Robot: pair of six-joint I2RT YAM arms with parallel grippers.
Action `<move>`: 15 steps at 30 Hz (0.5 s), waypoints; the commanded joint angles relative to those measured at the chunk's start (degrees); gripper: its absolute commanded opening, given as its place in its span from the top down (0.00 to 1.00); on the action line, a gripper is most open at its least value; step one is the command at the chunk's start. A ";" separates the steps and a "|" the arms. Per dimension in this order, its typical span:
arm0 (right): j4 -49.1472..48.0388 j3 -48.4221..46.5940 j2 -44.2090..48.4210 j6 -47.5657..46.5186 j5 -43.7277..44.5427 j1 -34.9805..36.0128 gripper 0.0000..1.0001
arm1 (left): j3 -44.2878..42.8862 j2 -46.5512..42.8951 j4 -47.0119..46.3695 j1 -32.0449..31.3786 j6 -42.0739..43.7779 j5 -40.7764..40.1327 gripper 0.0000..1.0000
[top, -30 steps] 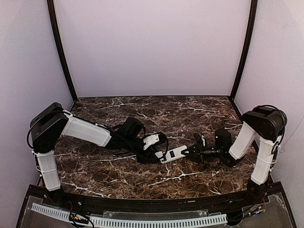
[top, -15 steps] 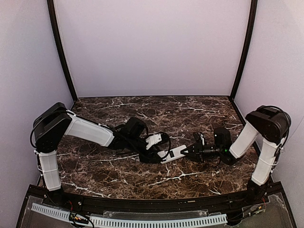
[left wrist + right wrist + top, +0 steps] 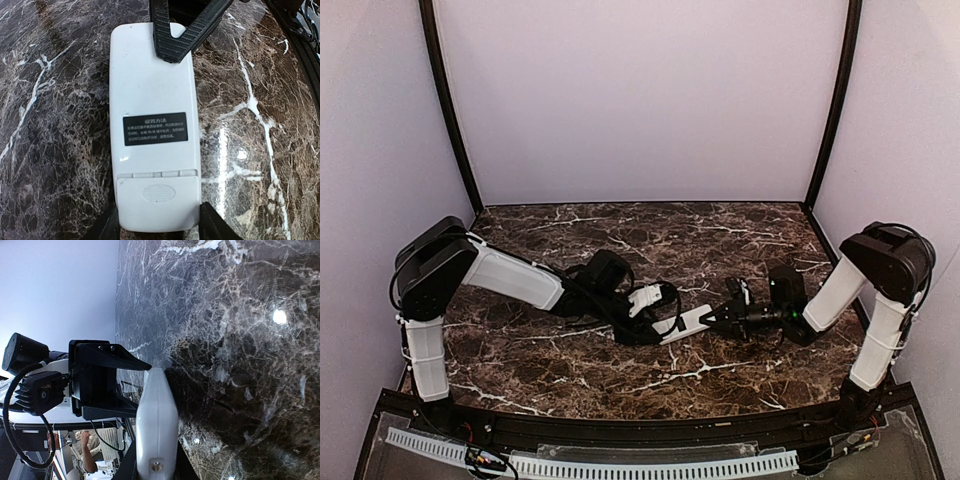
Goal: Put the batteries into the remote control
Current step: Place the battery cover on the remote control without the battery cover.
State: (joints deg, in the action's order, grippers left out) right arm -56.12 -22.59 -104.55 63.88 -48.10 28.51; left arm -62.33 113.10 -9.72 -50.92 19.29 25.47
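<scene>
Remote control (image 3: 150, 90) first: you are looking at its plain white back, a slim rounded-corner rectangle of smooth, slightly glossy plastic. A black rectangular label (image 3: 155, 129) with fine white print sits across its middle. Below that, toward 6 o'clock in the left wrist view, the battery cover (image 3: 157, 200) is seated flush, marked off by a thin seam with four short notches and an oval ribbed thumb patch.

From above, the remote sits just right of the table's middle, its long axis running from about 8 o'clock to 2 o'clock. You cannot tell whether it rests on the surface or hangs just clear of it.

Your left hand (image 3: 158, 225) grips the cover end, one black finger against each long edge. Your right hand (image 3: 171, 47) is closed on the opposite end, one black, finely ribbed, V-shaped finger over the white back and the other beneath; the right wrist view shows the remote edge-on, thin and pale, pinched between them.

The table (image 3: 250, 125) is polished dark brown marble with white veins and bright lamp glints.
</scene>
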 commanded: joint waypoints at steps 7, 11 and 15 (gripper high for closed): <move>3.20 -0.34 0.20 -0.90 1.27 0.91 1.00 | -1.81 1.91 1.06 -0.73 0.02 -0.62 0.66; 3.30 -0.35 0.39 -1.03 1.40 1.02 1.00 | -2.69 2.88 1.96 -1.10 0.53 -0.37 0.66; 3.64 -0.35 0.55 -1.12 1.42 1.01 1.00 | -3.38 3.79 2.50 -1.42 0.70 0.04 0.67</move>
State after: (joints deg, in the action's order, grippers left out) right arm -55.86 -22.61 -104.33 63.94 -47.83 28.45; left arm -64.16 114.08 -8.47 -51.13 19.81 25.21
